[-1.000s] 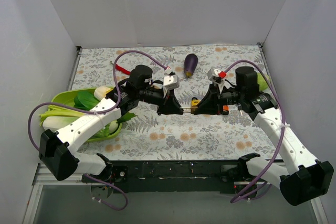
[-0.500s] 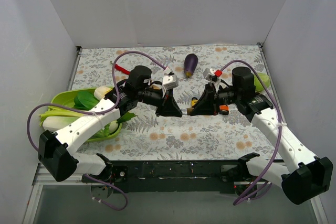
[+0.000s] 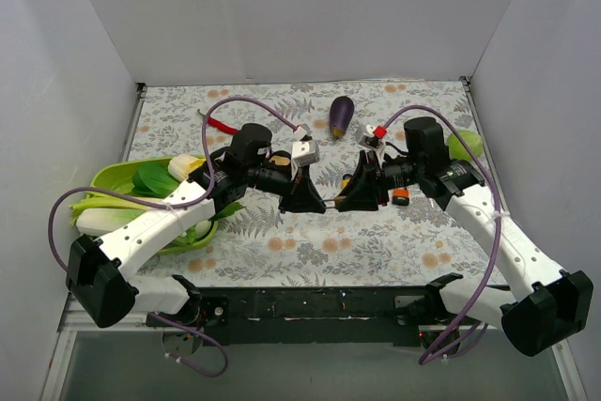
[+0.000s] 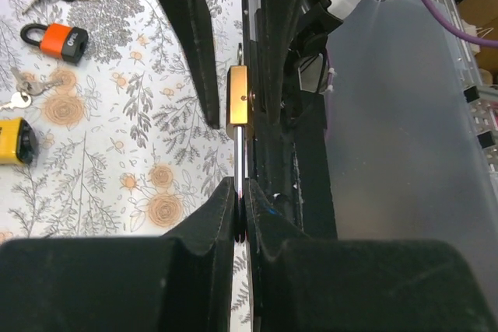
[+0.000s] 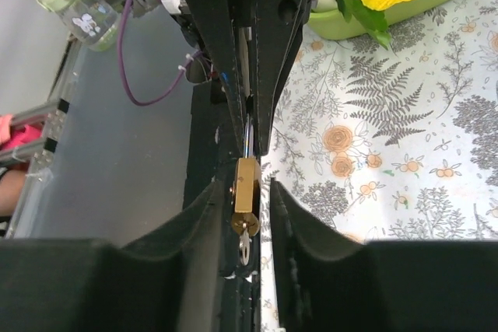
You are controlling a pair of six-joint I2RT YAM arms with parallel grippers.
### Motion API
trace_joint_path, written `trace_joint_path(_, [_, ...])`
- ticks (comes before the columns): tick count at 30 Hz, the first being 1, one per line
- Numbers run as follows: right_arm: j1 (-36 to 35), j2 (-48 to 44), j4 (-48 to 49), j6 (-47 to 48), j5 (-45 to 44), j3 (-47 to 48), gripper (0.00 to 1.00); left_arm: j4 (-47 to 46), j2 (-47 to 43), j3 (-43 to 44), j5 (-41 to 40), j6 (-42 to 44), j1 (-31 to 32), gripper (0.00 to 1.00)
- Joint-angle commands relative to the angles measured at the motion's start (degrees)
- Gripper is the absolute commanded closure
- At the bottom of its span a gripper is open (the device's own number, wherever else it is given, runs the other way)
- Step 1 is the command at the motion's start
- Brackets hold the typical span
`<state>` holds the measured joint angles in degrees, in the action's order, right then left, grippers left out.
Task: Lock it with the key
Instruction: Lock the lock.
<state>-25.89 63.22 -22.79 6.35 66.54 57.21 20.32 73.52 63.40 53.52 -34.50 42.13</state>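
A small brass padlock [image 4: 239,96] hangs in the air between my two grippers; in the top view it is a thin sliver [image 3: 331,202]. My left gripper [image 4: 243,209] is shut on its steel shackle [image 4: 243,157]. In the right wrist view the brass padlock body [image 5: 247,184] has a silver key [image 5: 244,243] sticking out of its end. My right gripper [image 5: 247,187] is open, with one finger on each side of the body and key. There is a visible gap on the right side. In the top view the left gripper [image 3: 307,198] and right gripper [image 3: 353,194] face each other tip to tip.
An orange padlock [image 4: 58,40], a yellow padlock [image 4: 15,141] and loose keys [image 4: 22,92] lie on the floral cloth behind the right gripper. A green bowl [image 3: 108,176] of vegetables sits at the left, an eggplant [image 3: 341,115] at the back and a green item [image 3: 465,145] at the right.
The right arm has moved left, bringing its gripper closer over the padlock. The left gripper has shifted slightly toward the near edge with the shackle in it.
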Motion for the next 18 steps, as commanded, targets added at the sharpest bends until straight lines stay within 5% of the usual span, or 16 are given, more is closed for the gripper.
trace_joint_path(1, [1.0,1.0,-12.7,10.1,-2.3,5.9,0.56,-2.1,-3.6,-1.3,-0.4,5.8,-0.1,1.0])
trace_joint_path(4, [4.7,1.0,-18.2,14.6,-3.2,6.8,0.46,2.2,-3.9,-1.6,-1.2,11.5,-0.3,1.0])
trace_joint_path(18, [5.3,2.4,-27.6,22.0,-5.5,9.8,0.45,3.9,-1.5,-0.5,-0.3,13.8,-0.3,1.0])
